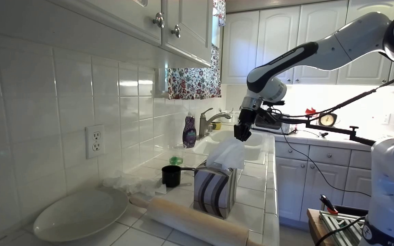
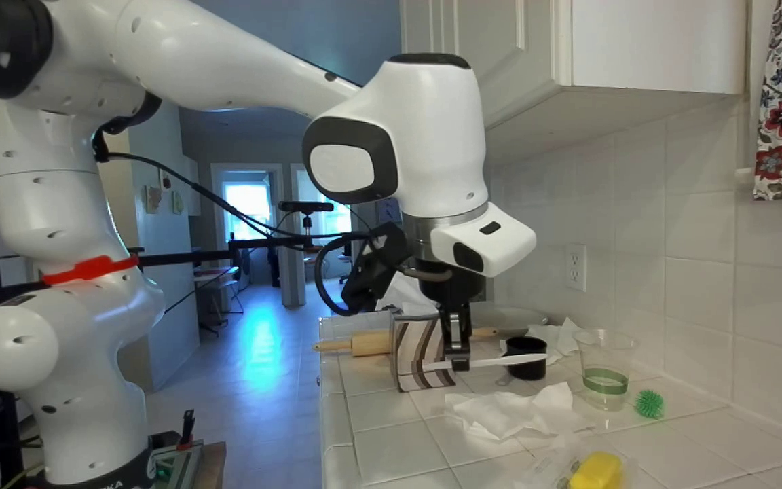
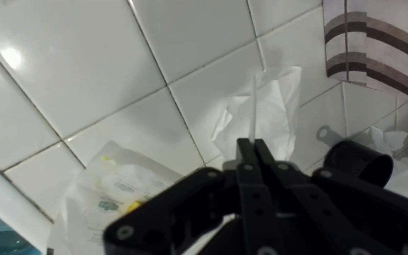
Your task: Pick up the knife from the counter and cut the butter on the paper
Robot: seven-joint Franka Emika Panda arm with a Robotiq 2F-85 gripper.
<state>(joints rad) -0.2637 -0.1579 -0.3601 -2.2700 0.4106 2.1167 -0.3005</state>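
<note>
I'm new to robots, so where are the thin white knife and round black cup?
Thin white knife (image 2: 496, 362), in an exterior view: longer visible stretch.
Round black cup (image 1: 171, 177), in an exterior view: outer side wall.

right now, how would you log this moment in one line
gripper: shut on knife | knife: above counter, crumpled white sheet behind it in wrist view | yellow piece, likely butter: apart from knife

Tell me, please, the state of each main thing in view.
Tool: shut on the knife
Knife: held above the counter
Butter: on the paper; whether cut, unclear
Tissue box: upright, tissue poking out
Loose tissue: crumpled
Black cup: upright
Clear cup: upright
Rolling pin: lying down
Cupboard doors: shut
</note>
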